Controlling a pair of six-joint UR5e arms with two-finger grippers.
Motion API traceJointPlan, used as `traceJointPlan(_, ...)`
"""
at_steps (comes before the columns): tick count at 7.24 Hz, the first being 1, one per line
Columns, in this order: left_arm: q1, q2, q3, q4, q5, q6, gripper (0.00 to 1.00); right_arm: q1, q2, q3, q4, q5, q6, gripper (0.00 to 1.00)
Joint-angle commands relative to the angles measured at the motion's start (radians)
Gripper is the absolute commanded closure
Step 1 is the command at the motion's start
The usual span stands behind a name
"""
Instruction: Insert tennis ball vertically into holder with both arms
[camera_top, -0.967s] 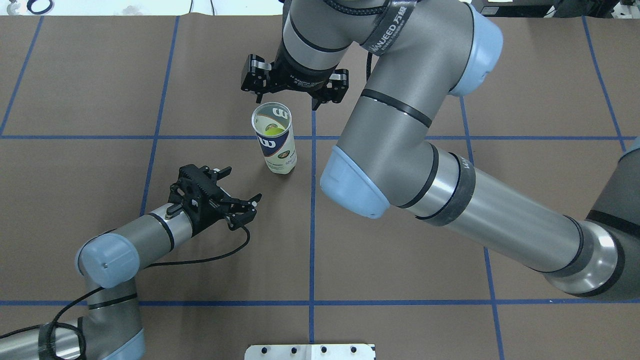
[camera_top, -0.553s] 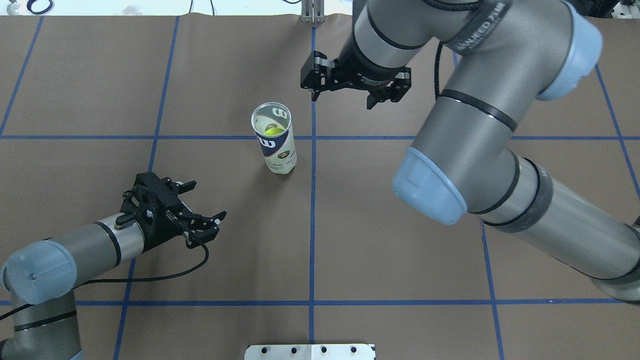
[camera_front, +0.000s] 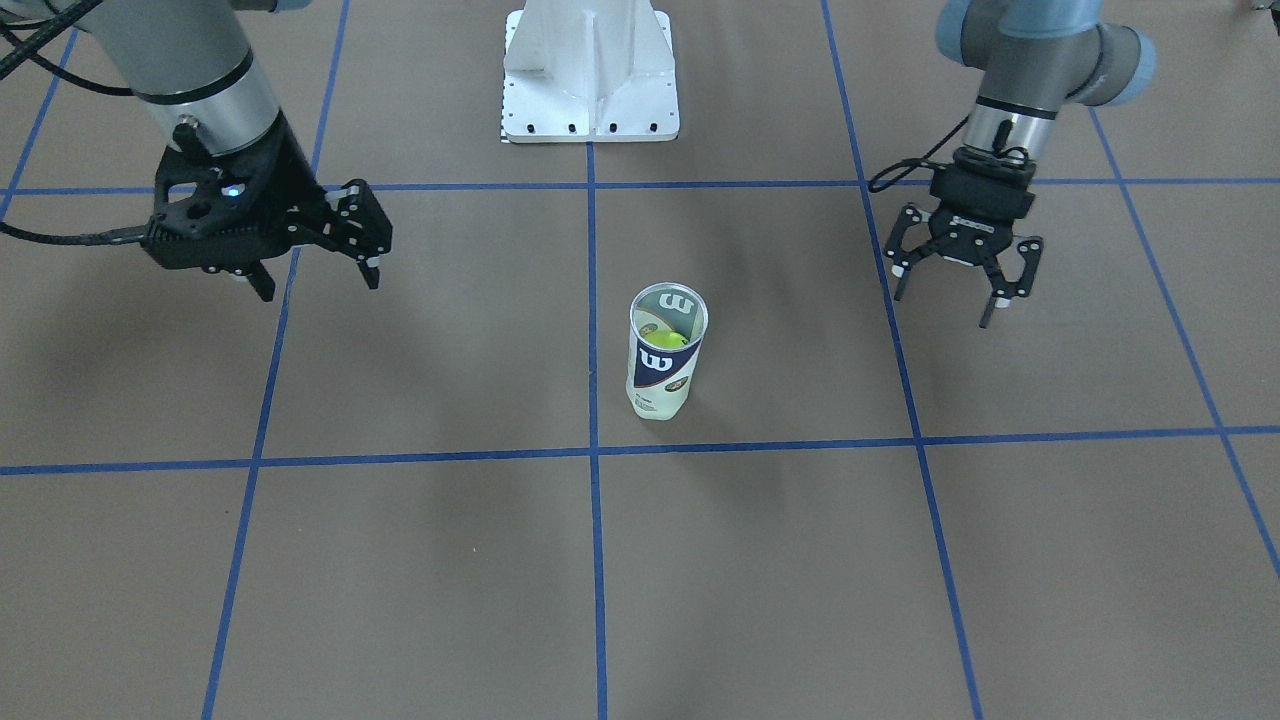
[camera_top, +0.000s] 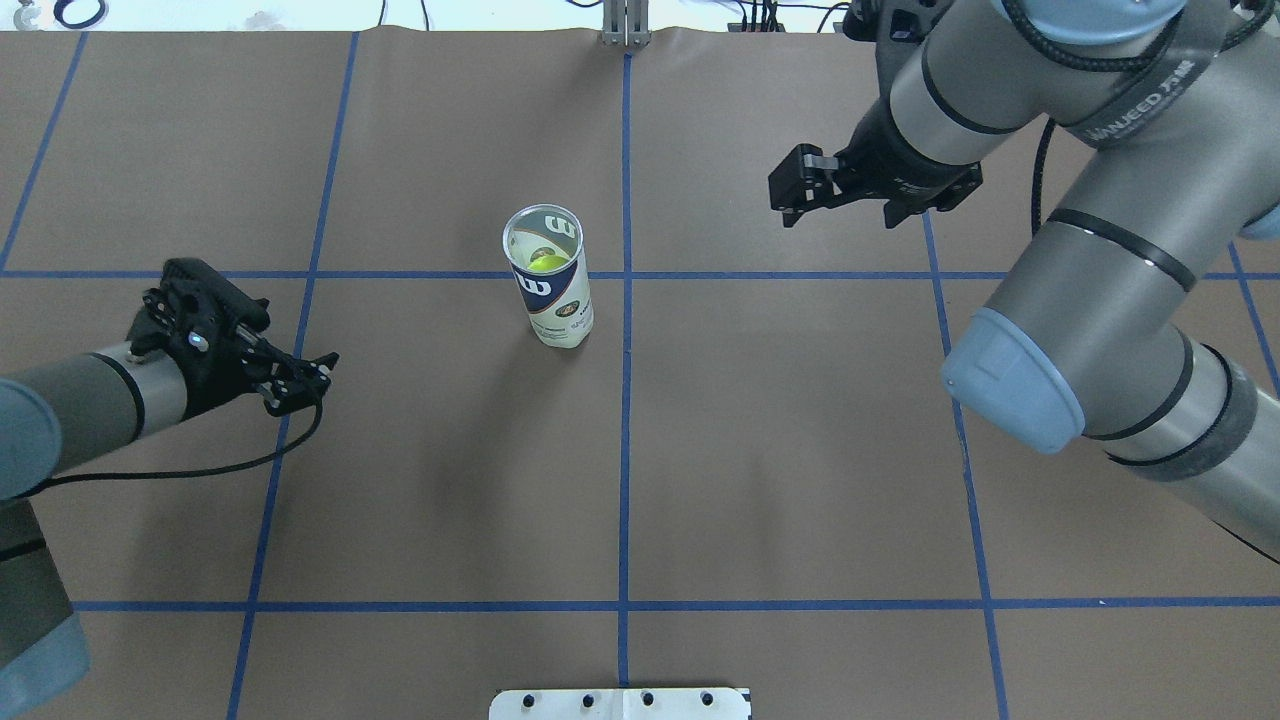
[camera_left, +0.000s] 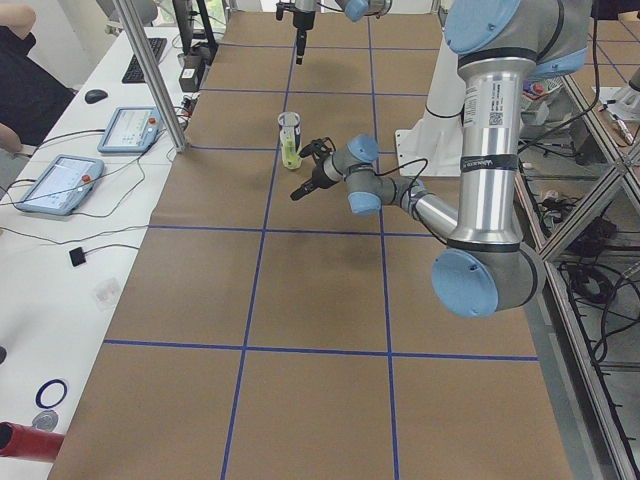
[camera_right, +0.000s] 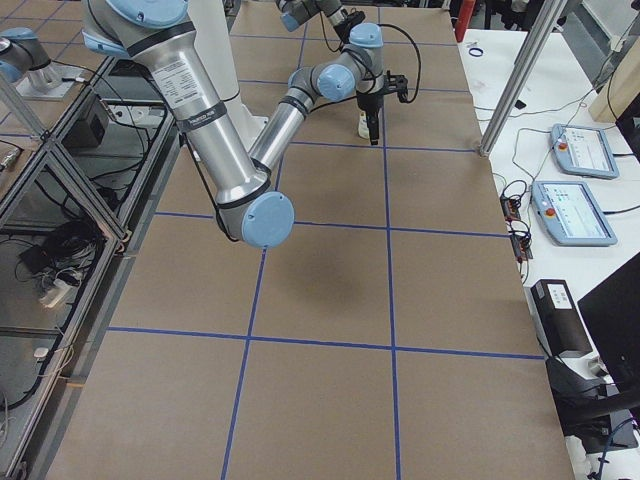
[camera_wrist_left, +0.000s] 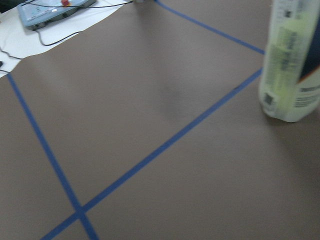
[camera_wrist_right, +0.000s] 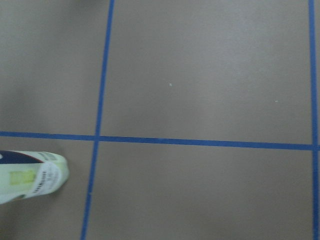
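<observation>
1 holder (camera_top: 548, 290) upright on bench (camera_top: 450, 480), between both jaws, well apart | 1 tennis ball (camera_top: 547, 263) inside | 2 arms: left arm (camera_top: 90, 400) jaws spread, empty; right arm (camera_top: 1080, 250) jaws spread, empty

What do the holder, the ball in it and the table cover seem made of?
The holder looks like clear glossy plastic: the tennis ball shows through its wall. The ball is yellow-green, probably felt, but too small to show nap. The table cover is a matte brown sheet, perhaps paper or vinyl, crossed by blue tape lines.
</observation>
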Motion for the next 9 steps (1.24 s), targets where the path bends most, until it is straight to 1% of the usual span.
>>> traceJointPlan(1, -0.371, -0.061, 0.095, 0.150, -0.332, 0.083, 0.01, 0.143, -0.079, -0.104, 0.002, 0.070, -0.272, 0.00)
traceJointPlan(2, -0.494, -0.110, 0.198, 0.179, -0.481, 0.151, 0.01, 0.247, -0.082, -0.199, 0.002, 0.144, -0.451, 0.00)
traceJointPlan(3, -0.539, -0.119, 0.249, 0.182, -0.515, 0.217, 0.00, 0.333, -0.082, -0.297, 0.002, 0.191, -0.614, 0.00)
traceJointPlan(4, -0.544, -0.121, 0.275, 0.189, -0.515, 0.269, 0.00, 0.385, -0.084, -0.336, 0.002, 0.201, -0.678, 0.00)
traceJointPlan(5, -0.552, -0.123, 0.327, 0.186, -0.506, 0.306, 0.00, 0.451, -0.100, -0.342, 0.002, 0.201, -0.622, 0.00)
traceJointPlan(6, -0.563, -0.135, 0.359, 0.192, -0.506, 0.296, 0.00, 0.482, -0.145, -0.352, 0.037, 0.196, -0.611, 0.00)
traceJointPlan(7, -0.564, -0.124, 0.361, 0.268, -0.509, 0.299, 0.00, 0.507, -0.181, -0.364, 0.106, 0.190, -0.546, 0.00)
traceJointPlan(8, -0.564, -0.126, 0.357, 0.384, -0.518, 0.309, 0.00, 0.506, -0.227, -0.372, 0.201, 0.183, -0.525, 0.00)
traceJointPlan(9, -0.564, -0.141, 0.314, 0.517, -0.547, 0.313, 0.00, 0.506, -0.290, -0.385, 0.250, 0.184, -0.536, 0.00)
